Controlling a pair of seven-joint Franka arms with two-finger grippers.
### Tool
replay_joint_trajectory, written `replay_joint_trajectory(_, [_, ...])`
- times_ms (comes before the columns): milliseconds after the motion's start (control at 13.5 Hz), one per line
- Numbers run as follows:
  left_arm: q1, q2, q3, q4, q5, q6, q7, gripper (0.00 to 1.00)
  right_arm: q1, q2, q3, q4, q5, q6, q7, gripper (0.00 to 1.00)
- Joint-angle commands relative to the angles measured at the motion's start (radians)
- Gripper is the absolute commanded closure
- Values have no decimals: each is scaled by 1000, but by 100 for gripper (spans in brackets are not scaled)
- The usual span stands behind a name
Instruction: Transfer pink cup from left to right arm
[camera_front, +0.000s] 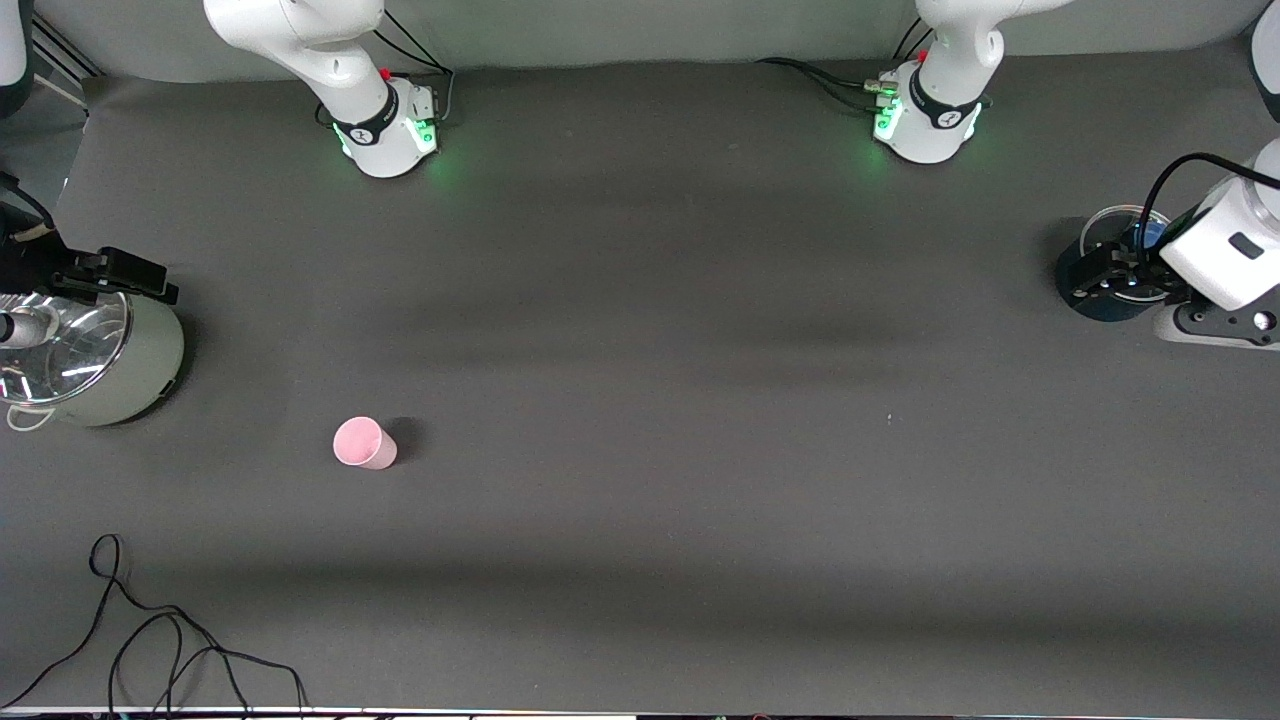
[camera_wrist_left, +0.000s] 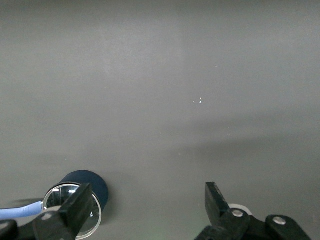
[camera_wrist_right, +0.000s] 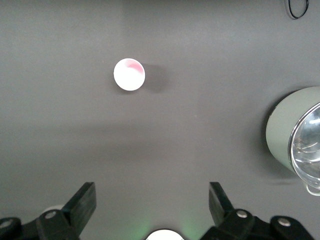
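A small pink plastic cup (camera_front: 364, 443) is standing upright on the dark grey surface (camera_front: 640, 400) toward the right arm's end, while the left tool (camera_wrist_left: 145, 210) and right tool (camera_wrist_right: 152, 207) are hovering wide and holding nothing, likely parked clear.
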Motion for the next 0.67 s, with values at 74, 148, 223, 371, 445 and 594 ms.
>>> replay_joint_trajectory(74, [-164,-25,154,-30,-14,19,9,0,-10,14,14,32,-16,-1,19,0])
replay_joint_trajectory(148, [-161,-23,154,-25,-17,19,9,0,-9,17,16,34,-16,-1,19,0])
replay_joint_trajectory(223, [-159,-20,153,-20,-18,19,11,0,-9,19,16,34,-16,2,19,0])
replay_joint_trajectory(371, [-159,-17,153,-17,-20,19,20,0,-12,22,14,35,-16,2,17,0])
replay_joint_trajectory(445, [-157,-17,153,-16,-25,19,38,0,-10,23,14,38,-20,2,16,0])
replay_joint_trajectory(594, [-153,-17,156,-16,-55,17,66,0,17,43,16,56,-33,2,22,0])
